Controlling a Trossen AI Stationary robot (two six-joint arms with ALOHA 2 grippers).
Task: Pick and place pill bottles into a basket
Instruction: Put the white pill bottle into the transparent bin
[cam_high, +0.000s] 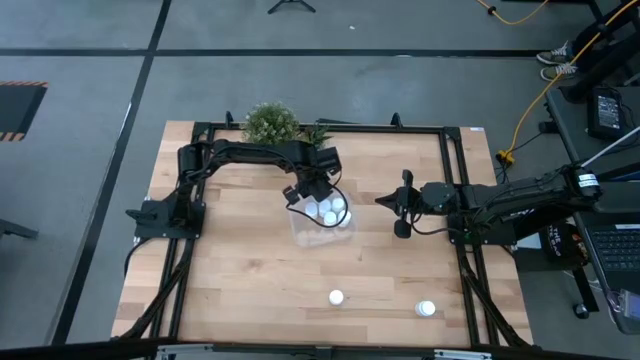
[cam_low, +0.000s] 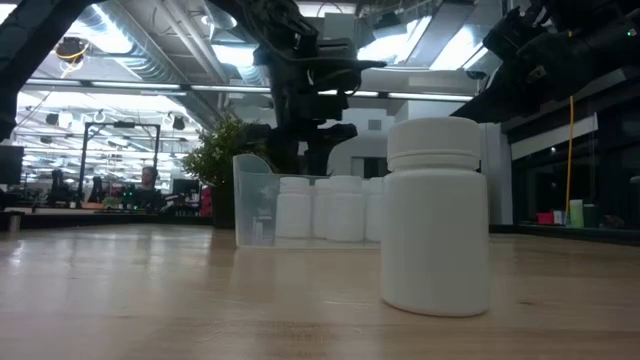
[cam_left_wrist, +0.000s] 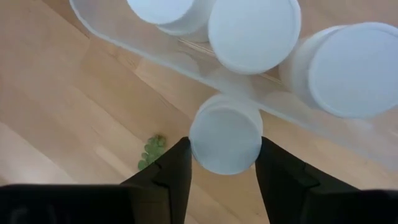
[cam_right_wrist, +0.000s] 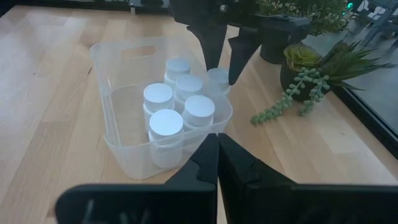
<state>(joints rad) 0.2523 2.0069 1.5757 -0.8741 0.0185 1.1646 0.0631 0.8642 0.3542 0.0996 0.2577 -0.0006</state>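
My left gripper (cam_high: 312, 196) stands at the far corner of the basket (cam_high: 300, 232), fingers (cam_left_wrist: 171, 171) pinching a pill bottle (cam_left_wrist: 225, 140) that sits just outside the basket wall. Judged step: lifting this bottle over the rim; the next move calls for clearing the wall before release. Five bottles stand inside the basket (cam_right_wrist: 180, 102), two more (cam_high: 337, 297) lie loose on the near table. My right gripper (cam_high: 403, 208) waits to the right, fingers pressed together. No label or writing is legible on any bottle
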